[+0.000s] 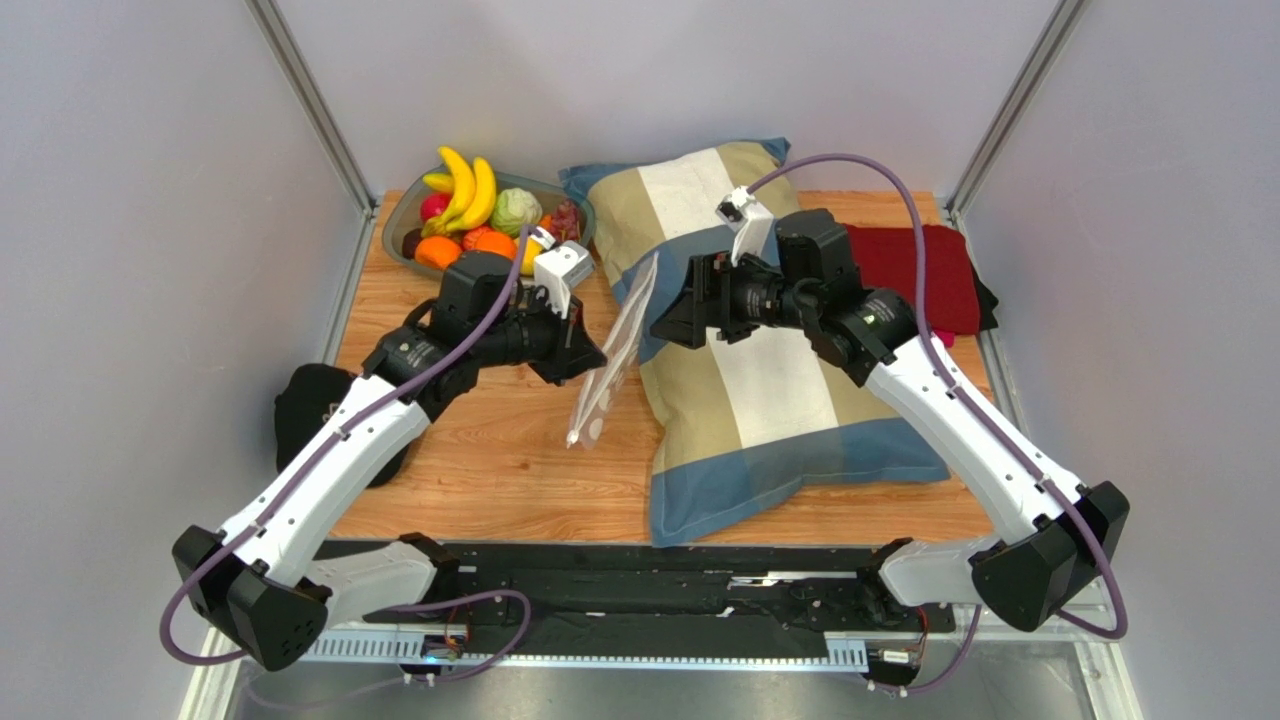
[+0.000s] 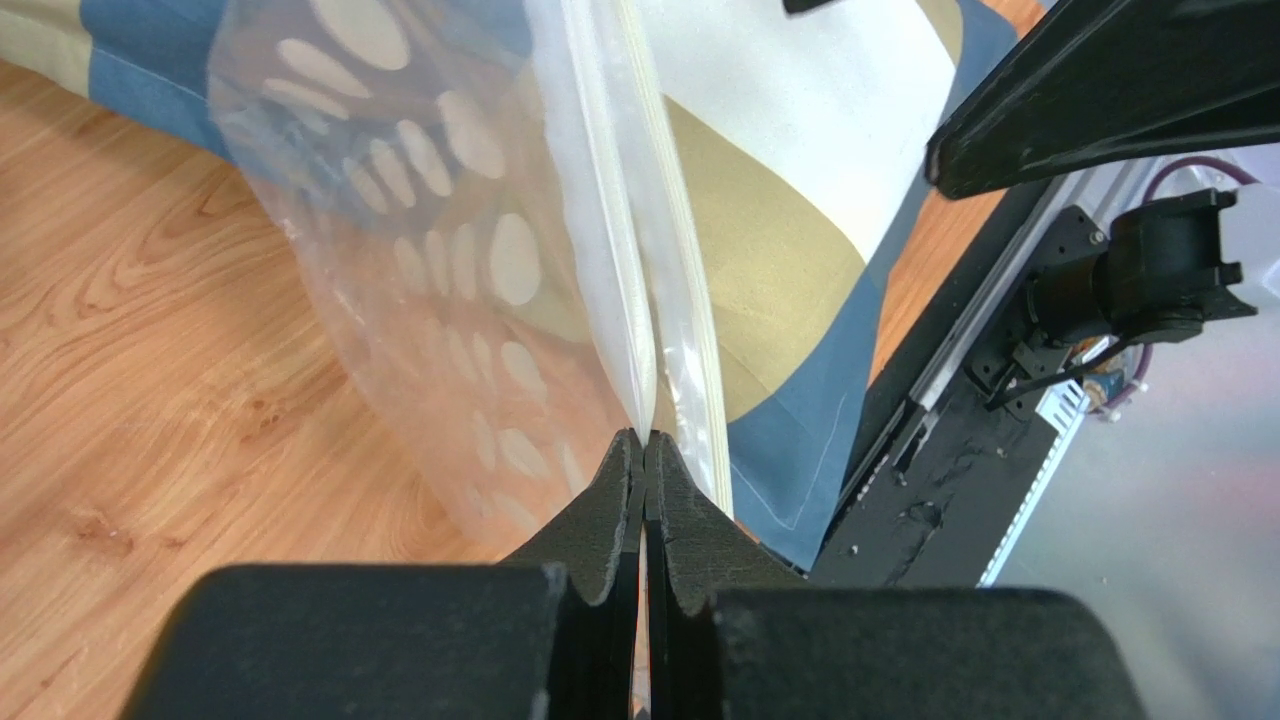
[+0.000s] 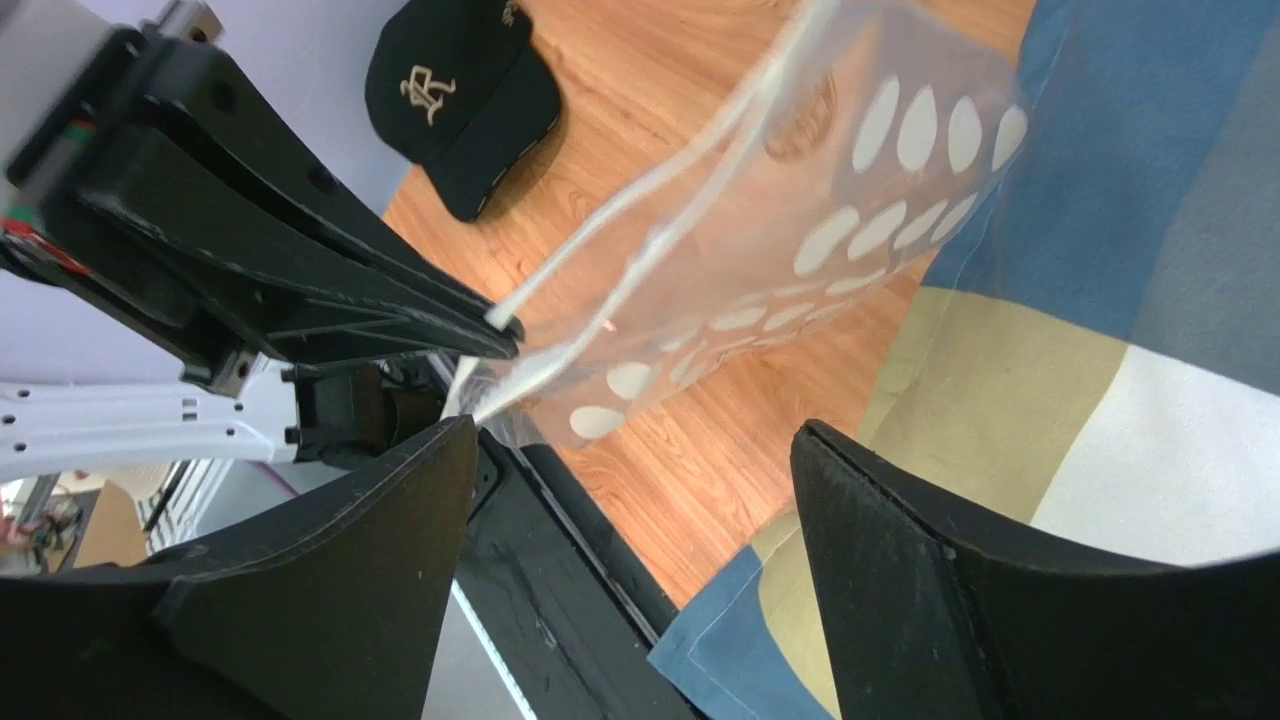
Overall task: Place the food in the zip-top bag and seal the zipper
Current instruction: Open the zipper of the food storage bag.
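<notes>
The clear zip-top bag (image 1: 613, 353) with white dots hangs on edge above the table, between my two grippers. My left gripper (image 1: 595, 360) is shut on one lip of its mouth, seen in the left wrist view (image 2: 646, 440). The bag (image 2: 421, 240) spreads away from the jaws, with the zipper (image 2: 669, 270) running straight out. My right gripper (image 1: 670, 321) is open and empty just right of the bag. In the right wrist view (image 3: 639, 435) the bag (image 3: 819, 225) is ahead of it. The food (image 1: 478, 210) lies in a grey bowl: bananas, cabbage, oranges, grapes.
The grey bowl (image 1: 400, 233) stands at the back left. A large striped pillow (image 1: 759, 375) fills the table's middle right, with a red cloth (image 1: 924, 278) to the right of it. A black cap (image 1: 308, 413) lies at the left edge, also in the right wrist view (image 3: 458, 90).
</notes>
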### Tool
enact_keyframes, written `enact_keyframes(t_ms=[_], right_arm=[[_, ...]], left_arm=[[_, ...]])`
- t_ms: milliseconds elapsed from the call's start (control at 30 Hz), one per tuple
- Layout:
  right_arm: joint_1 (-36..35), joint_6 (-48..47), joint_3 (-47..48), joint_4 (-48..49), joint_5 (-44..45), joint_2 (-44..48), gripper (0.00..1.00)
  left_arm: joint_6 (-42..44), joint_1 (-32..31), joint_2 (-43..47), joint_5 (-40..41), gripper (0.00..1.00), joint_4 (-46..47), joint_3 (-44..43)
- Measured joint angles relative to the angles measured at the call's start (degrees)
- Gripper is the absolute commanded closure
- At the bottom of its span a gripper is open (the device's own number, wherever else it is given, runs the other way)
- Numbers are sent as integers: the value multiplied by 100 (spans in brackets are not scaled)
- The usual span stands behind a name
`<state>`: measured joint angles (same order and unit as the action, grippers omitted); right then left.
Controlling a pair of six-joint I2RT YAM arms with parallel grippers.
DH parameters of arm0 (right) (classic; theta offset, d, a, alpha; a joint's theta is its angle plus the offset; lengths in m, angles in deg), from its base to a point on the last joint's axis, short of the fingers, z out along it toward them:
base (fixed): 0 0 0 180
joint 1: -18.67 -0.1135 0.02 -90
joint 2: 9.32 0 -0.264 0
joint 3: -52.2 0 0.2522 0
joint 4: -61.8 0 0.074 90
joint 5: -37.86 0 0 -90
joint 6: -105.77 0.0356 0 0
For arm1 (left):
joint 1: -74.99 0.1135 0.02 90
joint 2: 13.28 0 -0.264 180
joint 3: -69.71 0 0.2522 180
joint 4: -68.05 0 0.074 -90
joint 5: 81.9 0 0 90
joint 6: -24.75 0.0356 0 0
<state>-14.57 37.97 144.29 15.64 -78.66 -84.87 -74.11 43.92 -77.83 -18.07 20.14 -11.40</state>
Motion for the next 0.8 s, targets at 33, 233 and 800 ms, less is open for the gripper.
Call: enact_keyframes(t_ms=[33, 233, 800], right_arm=[[0, 4, 24, 44, 59, 0, 13], [-17, -341, 385, 2, 516, -264, 11], [-87, -518, 531, 24, 824, -988, 28]], left_arm=[[-2, -22, -52, 31, 100, 28, -2], [15, -146, -273, 118, 100, 70, -98], [22, -251, -278, -358, 100, 133, -142]])
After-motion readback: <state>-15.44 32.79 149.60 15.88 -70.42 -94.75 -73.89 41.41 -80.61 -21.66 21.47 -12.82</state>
